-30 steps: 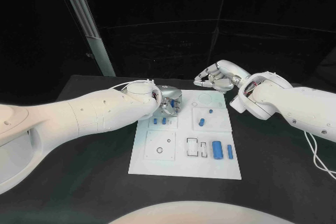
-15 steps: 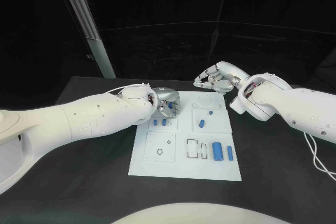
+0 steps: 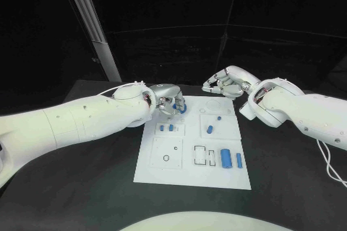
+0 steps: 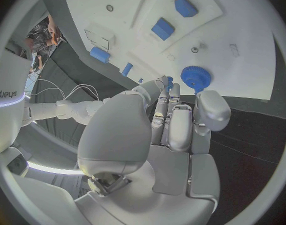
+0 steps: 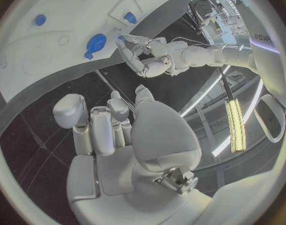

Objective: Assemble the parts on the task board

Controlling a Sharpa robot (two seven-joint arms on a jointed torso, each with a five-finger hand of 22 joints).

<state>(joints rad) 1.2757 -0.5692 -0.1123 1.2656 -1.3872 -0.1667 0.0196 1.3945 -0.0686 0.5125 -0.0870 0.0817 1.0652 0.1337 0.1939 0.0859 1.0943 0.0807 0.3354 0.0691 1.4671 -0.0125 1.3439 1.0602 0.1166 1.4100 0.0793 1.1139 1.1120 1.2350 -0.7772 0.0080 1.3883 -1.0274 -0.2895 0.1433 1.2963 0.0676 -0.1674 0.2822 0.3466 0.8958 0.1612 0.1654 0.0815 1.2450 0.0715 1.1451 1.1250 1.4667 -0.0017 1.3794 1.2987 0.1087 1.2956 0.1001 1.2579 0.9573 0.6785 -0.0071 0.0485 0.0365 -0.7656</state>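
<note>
head view: my left hand [image 3: 168, 99] is empty, lifting away from the blue gear [image 3: 180, 107] at the board's [image 3: 194, 176] upper left; right hand [image 3: 225, 83] curled, empty. next i move the left hand clear, i judge.

Your head camera looks steeply down on the flat white rectangular task board [image 3: 194, 150]; each wrist fisheye sits close behind its silver hand, sharing that board's far end.
</note>
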